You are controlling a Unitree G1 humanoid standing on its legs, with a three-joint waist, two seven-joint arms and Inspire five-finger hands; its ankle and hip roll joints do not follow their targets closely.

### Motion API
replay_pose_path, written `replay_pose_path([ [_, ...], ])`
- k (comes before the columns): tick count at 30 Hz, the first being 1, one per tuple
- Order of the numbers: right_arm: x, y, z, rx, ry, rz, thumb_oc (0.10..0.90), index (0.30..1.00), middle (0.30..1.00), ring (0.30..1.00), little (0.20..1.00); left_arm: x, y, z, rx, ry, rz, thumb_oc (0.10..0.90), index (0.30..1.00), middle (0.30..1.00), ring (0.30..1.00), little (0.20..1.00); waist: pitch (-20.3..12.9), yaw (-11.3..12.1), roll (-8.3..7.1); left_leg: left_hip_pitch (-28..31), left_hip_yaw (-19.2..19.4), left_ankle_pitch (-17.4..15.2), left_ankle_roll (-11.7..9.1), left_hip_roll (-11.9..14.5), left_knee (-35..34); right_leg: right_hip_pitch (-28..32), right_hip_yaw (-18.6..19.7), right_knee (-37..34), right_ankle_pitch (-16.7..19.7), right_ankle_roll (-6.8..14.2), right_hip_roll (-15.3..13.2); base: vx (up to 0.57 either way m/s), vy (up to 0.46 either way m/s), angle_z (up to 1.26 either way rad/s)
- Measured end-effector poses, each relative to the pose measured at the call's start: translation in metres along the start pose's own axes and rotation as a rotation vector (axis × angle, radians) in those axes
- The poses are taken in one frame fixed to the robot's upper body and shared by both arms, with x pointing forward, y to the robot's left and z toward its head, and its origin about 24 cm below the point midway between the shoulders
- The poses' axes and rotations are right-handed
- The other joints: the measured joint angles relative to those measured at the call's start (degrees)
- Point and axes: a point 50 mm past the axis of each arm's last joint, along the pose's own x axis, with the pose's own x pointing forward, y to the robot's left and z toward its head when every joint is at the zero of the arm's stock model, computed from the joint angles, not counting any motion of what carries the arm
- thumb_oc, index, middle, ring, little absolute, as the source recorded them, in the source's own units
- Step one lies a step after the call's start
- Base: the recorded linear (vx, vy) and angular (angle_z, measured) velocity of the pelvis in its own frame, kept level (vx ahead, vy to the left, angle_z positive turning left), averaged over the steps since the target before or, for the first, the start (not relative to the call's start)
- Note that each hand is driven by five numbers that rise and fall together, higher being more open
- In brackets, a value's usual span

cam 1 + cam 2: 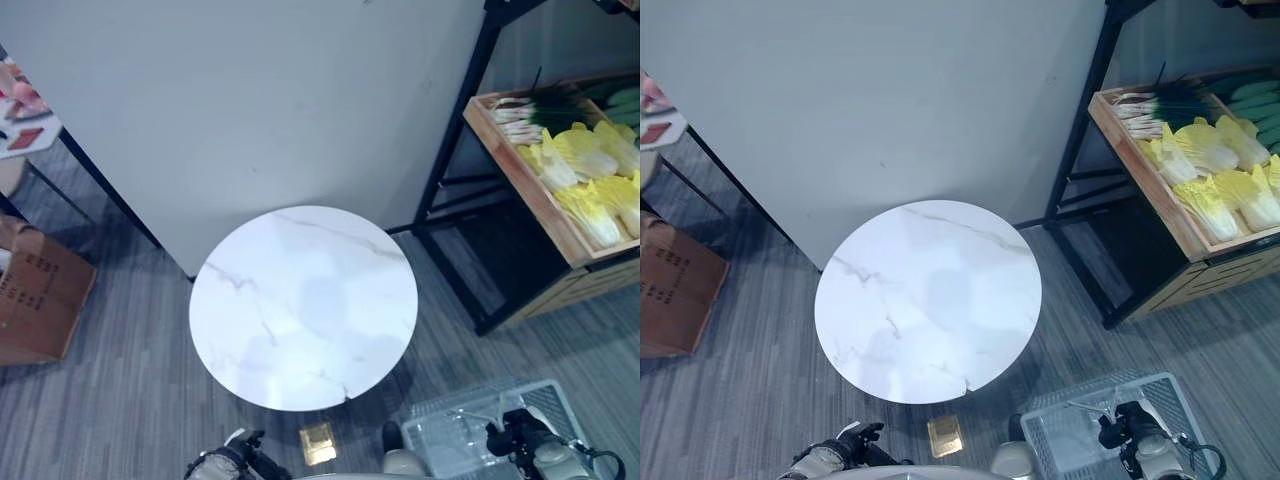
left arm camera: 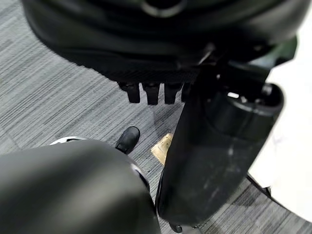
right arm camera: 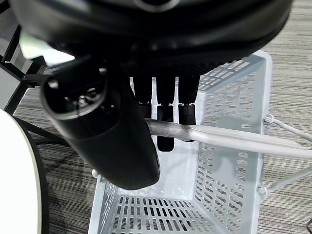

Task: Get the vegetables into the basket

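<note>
Lighting is even, diffuse and bright overhead. The round table [image 1: 303, 305] carries soft grey shadow patches on its white top and casts a dim shadow on the carpet [image 1: 140, 400]. The rack [image 1: 470, 250] shades the floor beneath. Wrist views blur the near hand [image 3: 117, 131].

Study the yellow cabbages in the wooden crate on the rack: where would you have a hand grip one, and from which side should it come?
Probably from above, round the thick middle of one yellow cabbage. They lie on their sides, packed together in the open-topped wooden crate, so only their upper faces are free. The left hand hangs free; the right hand already holds the basket by its handle.
</note>
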Motion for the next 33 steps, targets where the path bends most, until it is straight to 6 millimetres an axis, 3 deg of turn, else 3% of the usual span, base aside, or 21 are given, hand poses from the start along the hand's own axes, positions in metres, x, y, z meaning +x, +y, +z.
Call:
replay_pose_path([
  [2,0.001,0.007,0.012,-0.005,-0.036,0.017,0.4,0.3,0.3,0.3,0.3,0.0,0.011,-0.001,0.008,0.003,0.029,0.9,1.0,1.0,1.0,1.0,1.7,-0.1,-2.89,-0.3,0.9,0.0,0.1,-0.9,0.0,-1.0,0.6,0.3,1.3,0.7,-0.7,-0.1,-0.019,-0.25],
  [3,0.002,0.01,0.018,0.002,-0.047,0.022,0.4,0.3,0.3,0.3,0.3,-0.001,0.015,-0.002,0.002,0.001,0.04,0.9,1.0,1.0,1.0,1.0,2.2,0.2,-3.37,-0.8,1.7,0.1,0.3,-0.7,0.0,-2.6,0.6,0.8,2.9,1.0,-0.4,-0.1,-0.006,-0.31],
  [5,0.003,0.011,0.026,0.008,-0.069,0.029,0.4,0.3,0.3,0.3,0.3,-0.001,0.02,0.002,0.001,-0.006,0.049,0.9,1.0,1.0,1.0,1.0,2.9,0.2,-3.56,-1.2,1.7,0.3,0.8,-0.3,0.0,-3.2,0.1,0.6,4.6,1.9,-0.3,-0.14,-0.009,-0.11],
  [6,0.003,0.014,0.025,-0.002,-0.056,0.036,0.4,0.3,0.3,0.3,0.3,-0.001,0.02,0.001,0.003,-0.005,0.05,0.9,1.0,1.0,1.0,1.0,3.0,0.5,-3.45,-1.3,2.4,1.1,2.2,0.2,0.0,-3.0,-0.8,0.3,5.3,1.8,-0.2,-0.14,-0.013,-0.11],
  [7,0.004,0.017,0.024,-0.013,-0.045,0.047,0.4,0.3,0.3,0.3,0.3,-0.001,0.02,0.003,0.003,-0.013,0.053,0.9,1.0,1.0,1.0,1.0,3.5,2.0,-2.6,-0.7,3.1,1.1,2.2,1.5,0.0,-3.4,-3.4,1.6,4.7,1.4,0.8,-0.16,0.006,-0.16],
  [10,0.005,0.021,0.026,-0.043,-0.039,0.067,0.4,0.3,0.3,0.3,0.3,-0.001,0.019,0.004,-0.004,-0.017,0.058,0.9,1.0,1.0,1.0,1.0,3.9,5.1,-0.43,0.3,4.9,2.0,1.3,4.7,0.6,-3.9,-9.3,13.9,-5.1,-0.9,1.0,-0.17,0.008,-0.22],
  [12,0.005,0.023,0.029,-0.064,-0.048,0.08,0.4,0.3,0.3,0.3,0.3,0.0,0.02,0.007,-0.008,-0.027,0.063,0.9,1.0,1.0,1.0,1.0,3.4,6.6,0.23,0.7,5.4,2.6,0.3,6.4,0.8,-3.8,-12.2,19.8,-9.7,-1.4,0.3,-0.1,-0.019,-0.24],
  [13,0.005,0.025,0.035,-0.082,-0.062,0.089,0.4,0.3,0.3,0.3,0.3,-0.001,0.023,0.007,-0.018,-0.024,0.071,0.9,1.0,1.0,1.0,1.0,3.2,7.1,-0.36,0.8,5.8,2.8,-0.5,6.3,1.6,-3.4,-12.9,19.5,-10.9,-2.3,0.7,-0.1,-0.071,-0.32],
  [14,0.006,0.022,0.045,-0.094,-0.087,0.083,0.4,0.3,0.3,0.3,0.3,-0.001,0.022,0.006,-0.035,-0.022,0.072,0.9,1.0,1.0,1.0,1.0,2.9,7.4,-0.59,0.5,6.1,2.2,0.2,6.4,2.5,-2.3,-12.4,16.6,-11.8,-3.8,2.3,-0.09,-0.104,-0.56],
  [15,0.008,0.014,0.059,-0.1,-0.116,0.061,0.4,0.3,0.3,0.3,0.3,0.0,0.02,0.007,-0.04,-0.021,0.064,0.9,1.0,1.0,1.0,1.0,2.4,7.5,-0.09,-0.4,6.4,0.9,0.8,5.9,1.9,-1.5,-10.6,11.1,-10.0,-5.0,3.8,-0.06,-0.12,-0.98],
  [16,0.009,0.006,0.072,-0.107,-0.146,0.037,0.4,0.3,0.3,0.3,0.3,0.0,0.017,0.006,-0.057,-0.015,0.056,0.9,1.0,1.0,1.0,1.0,1.6,8.3,0.76,-0.7,7.5,1.5,1.5,3.8,-0.2,0.3,-9.5,3.3,-7.7,-4.3,5.4,-0.03,-0.218,-1.37],
  [17,0.009,0.002,0.077,-0.131,-0.162,0.028,0.4,0.3,0.3,0.3,0.3,0.0,0.014,0.01,-0.094,-0.022,0.056,0.9,1.0,1.0,1.0,1.0,0.8,9.7,3.25,0.5,10.0,2.1,0.4,6.3,0.5,0.7,-16.7,4.4,-9.4,-5.5,5.4,-0.02,-0.203,-1.19],
  [18,0.008,0.008,0.078,-0.149,-0.168,0.044,0.4,0.3,0.3,0.3,0.3,0.0,0.019,0.008,-0.109,-0.016,0.071,0.9,1.0,1.0,1.0,1.0,0.9,10.0,1.78,1.1,10.6,2.1,0.3,6.1,1.1,1.5,-18.8,4.8,-7.7,-4.5,4.2,-0.12,-0.292,-0.63],
  [19,0.006,0.021,0.07,-0.172,-0.167,0.093,0.4,0.3,0.3,0.3,0.3,-0.001,0.026,0.003,-0.13,0.002,0.097,0.9,1.0,1.0,1.0,1.0,0.2,10.4,0.15,0.3,10.1,2.0,0.3,7.4,4.2,3.1,-19.3,4.0,-7.7,-5.5,5.4,-0.09,-0.157,-0.02],
  [20,0.006,0.026,0.065,-0.173,-0.157,0.105,0.4,0.3,0.3,0.3,0.3,-0.001,0.026,0.001,-0.128,0.005,0.099,0.9,1.0,1.0,1.0,1.0,-0.5,10.5,-0.06,-0.2,9.8,2.0,0.4,8.4,5.8,3.4,-19.6,3.9,-7.9,-5.9,6.0,-0.16,-0.241,0.1],
  [25,0.002,0.035,0.056,-0.178,-0.17,0.137,0.4,0.3,0.3,0.3,0.3,-0.002,0.018,-0.007,-0.188,0.018,0.085,0.9,1.0,1.0,1.0,1.0,-1.1,10.7,0.46,-4.4,6.7,2.3,-0.5,13.4,14.2,6.4,-20.8,-1.5,-6.4,-9.1,10.1,-0.08,-0.145,0.1],
  [26,0.001,0.038,0.055,-0.18,-0.171,0.146,0.4,0.3,0.3,0.3,0.3,-0.002,0.02,-0.006,-0.225,0.009,0.092,0.9,1.0,1.0,1.0,1.0,-0.6,11.0,-0.22,-5.5,6.5,1.7,-4.2,14.4,16.6,8.6,-20.8,-4.5,-5.4,-10.5,10.7,-0.05,-0.119,0.1],
  [28,0.002,0.035,0.057,-0.181,-0.174,0.136,0.4,0.3,0.3,0.3,0.3,-0.002,0.016,-0.005,-0.227,0.008,0.078,0.9,1.0,1.0,1.0,1.0,-0.5,10.6,1.17,-5.3,6.5,2.4,-6.2,13.8,12.6,9.1,-20.9,-4.9,-5.4,-10.5,11.3,-0.04,-0.092,0.02],
  [29,0.002,0.032,0.055,-0.183,-0.167,0.123,0.4,0.3,0.3,0.3,0.3,-0.001,0.01,-0.001,-0.233,0.001,0.063,0.9,1.0,1.0,1.0,1.0,0.0,10.0,2.8,-5.7,6.9,3.9,-6.2,13.8,9.8,9.7,-21.3,-4.9,-6.1,-9.9,12.5,-0.02,-0.056,0.09],
  [33,0.003,0.034,0.046,-0.191,-0.128,0.128,0.4,0.3,0.3,0.3,0.3,0.0,0.011,-0.001,-0.229,0.01,0.066,0.9,1.0,1.0,1.0,1.0,0.6,9.2,2.46,-3.5,7.3,4.2,-6.0,12.8,5.6,10.4,-21.9,-4.9,-6.5,-9.2,12.8,0.0,-0.061,0.07],
])
